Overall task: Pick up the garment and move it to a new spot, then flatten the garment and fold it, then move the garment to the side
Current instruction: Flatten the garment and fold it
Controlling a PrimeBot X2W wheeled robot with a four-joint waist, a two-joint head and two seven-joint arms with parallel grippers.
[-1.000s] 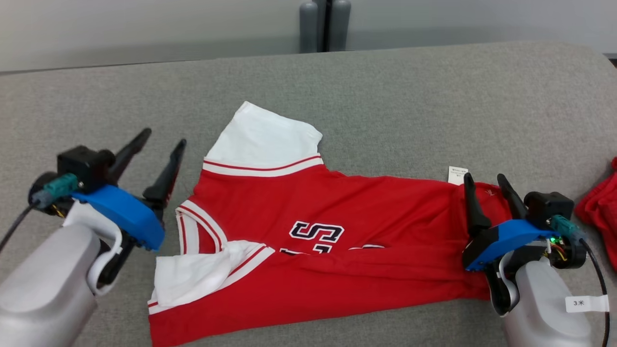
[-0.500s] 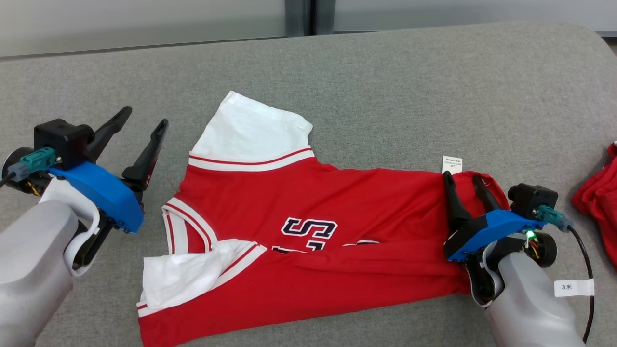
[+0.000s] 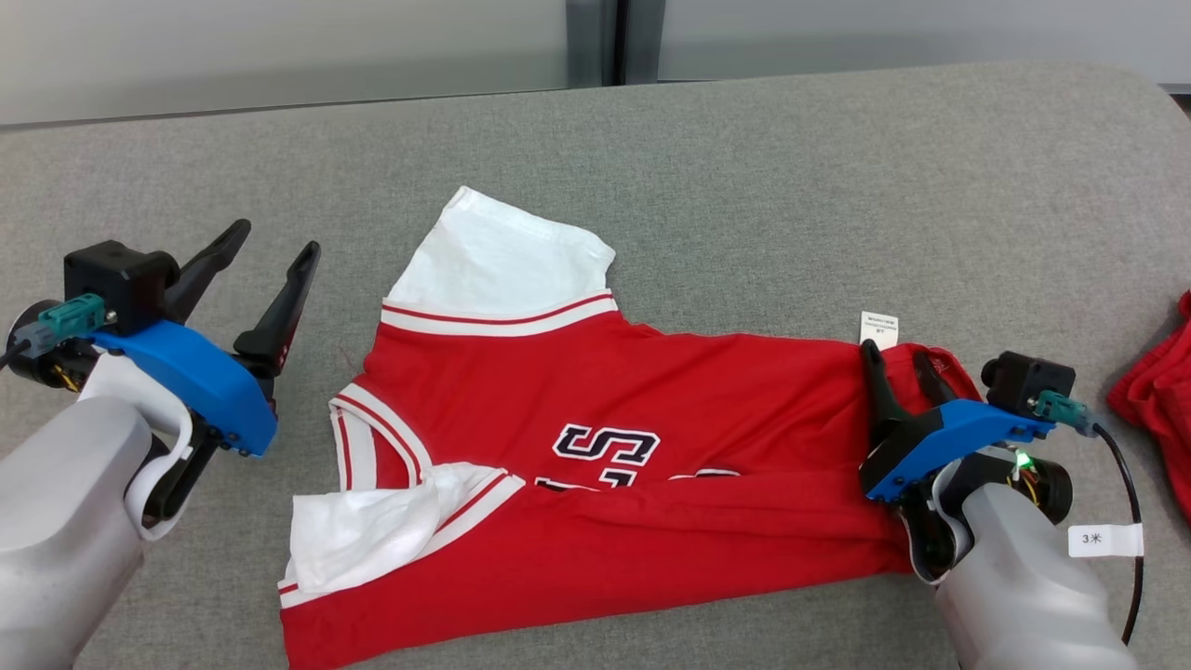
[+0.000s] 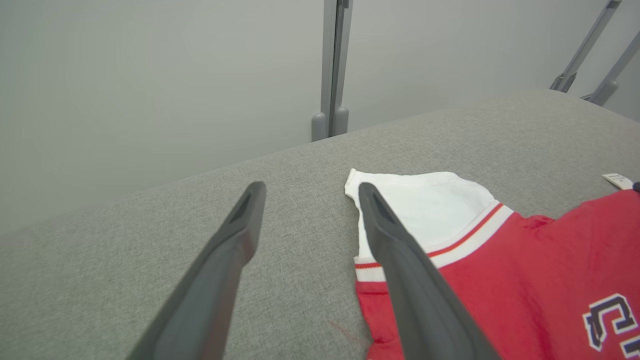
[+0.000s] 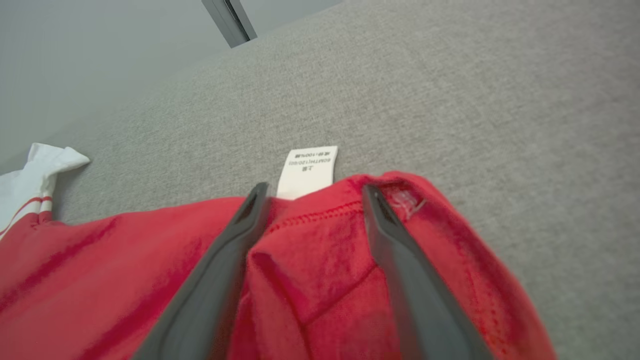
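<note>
Jersey (image 3: 651,409) in red with white sleeves lies spread on a gray padded surface (image 3: 744,186), collar toward the robot's left, hem toward its right. The left gripper (image 3: 275,239) hangs over bare padding just beside the upper sleeve, its 2 fingers wide apart and empty. The right gripper (image 3: 895,352) presses on the hem near a white label (image 3: 879,330), fingers spread, red fabric bunched between them.
</note>
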